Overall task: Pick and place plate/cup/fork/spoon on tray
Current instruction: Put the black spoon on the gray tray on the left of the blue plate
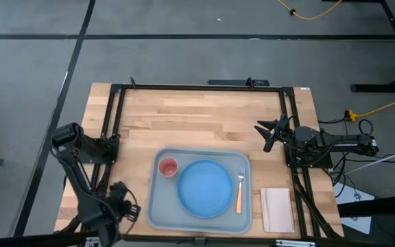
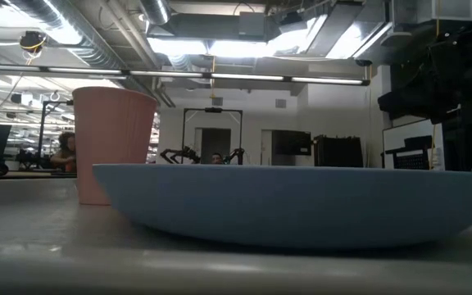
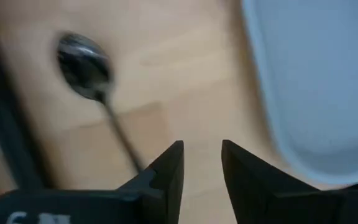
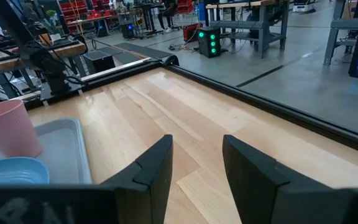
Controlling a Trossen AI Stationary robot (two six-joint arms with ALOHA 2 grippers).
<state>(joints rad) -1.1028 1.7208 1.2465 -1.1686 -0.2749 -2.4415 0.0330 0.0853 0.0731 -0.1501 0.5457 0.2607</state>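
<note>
The spoon point(image 3: 92, 81) lies on bare counter point(image 1: 204, 116) just outside the tray's point(image 1: 158, 209) left rim, with the left pincer point(image 3: 202, 163) low above its handle, released, nothing between the fingers. On the tray sit the plate point(image 1: 205, 188) at centre, the cup point(image 1: 167, 167) in the far-left corner and the fork point(image 1: 239, 190) along the right rim (beside the plate). The right pincer point(image 1: 269, 130), also released, waits over open wood near the counter's right edge, well apart from the tray.
</note>
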